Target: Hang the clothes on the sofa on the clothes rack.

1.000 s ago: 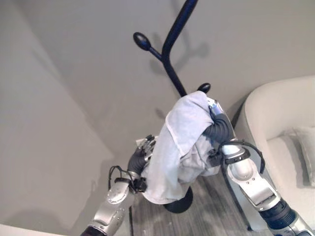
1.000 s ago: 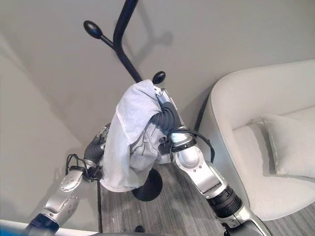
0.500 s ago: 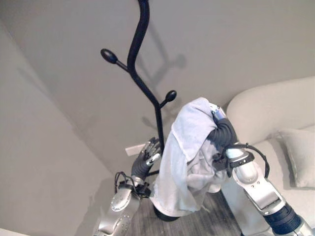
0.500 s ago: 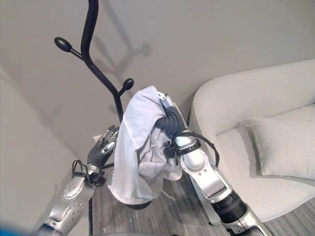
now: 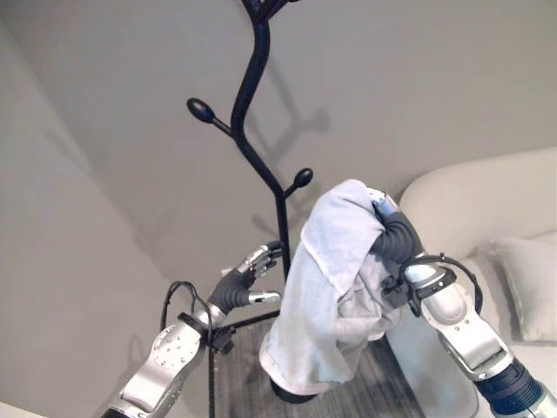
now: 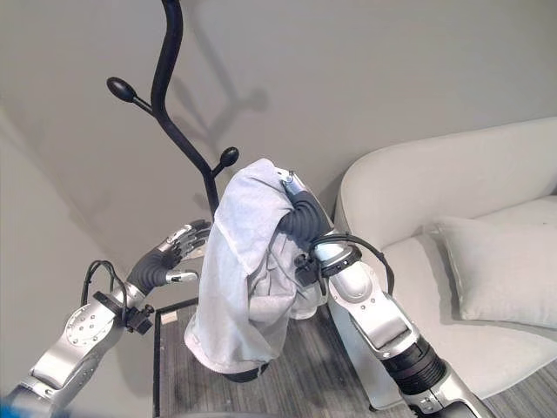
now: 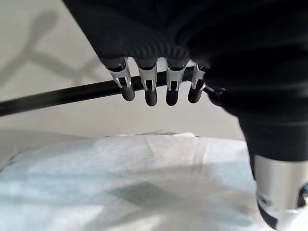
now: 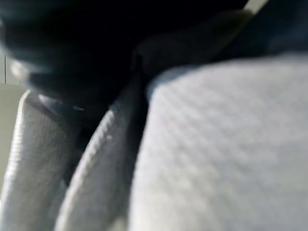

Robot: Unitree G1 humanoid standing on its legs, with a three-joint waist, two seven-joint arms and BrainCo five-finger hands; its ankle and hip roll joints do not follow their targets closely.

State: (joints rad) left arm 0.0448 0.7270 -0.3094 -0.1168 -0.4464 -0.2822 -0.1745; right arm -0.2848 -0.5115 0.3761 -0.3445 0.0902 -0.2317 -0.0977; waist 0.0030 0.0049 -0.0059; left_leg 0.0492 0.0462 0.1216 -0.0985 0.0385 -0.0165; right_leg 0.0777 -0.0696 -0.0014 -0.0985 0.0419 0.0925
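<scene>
holding the pale garment [image 6: 244, 279] draped over it, my right hand [image 6: 291, 187] sits just right of the rack [image 6: 170, 104]; its fingers are buried, grip unclear. my left hand [image 6: 170, 252] has let go, fingers relaxed. left wrist view shows them against the pole.

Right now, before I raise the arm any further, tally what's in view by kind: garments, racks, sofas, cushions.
Garments: 1, the pale grey garment draped over the right hand.
Clothes racks: 1, the black clothes rack, with the left hand beside its pole.
Sofas: 1, the cream sofa.
Cushions: 1, the cushion on its seat.
Total: 4.
</scene>
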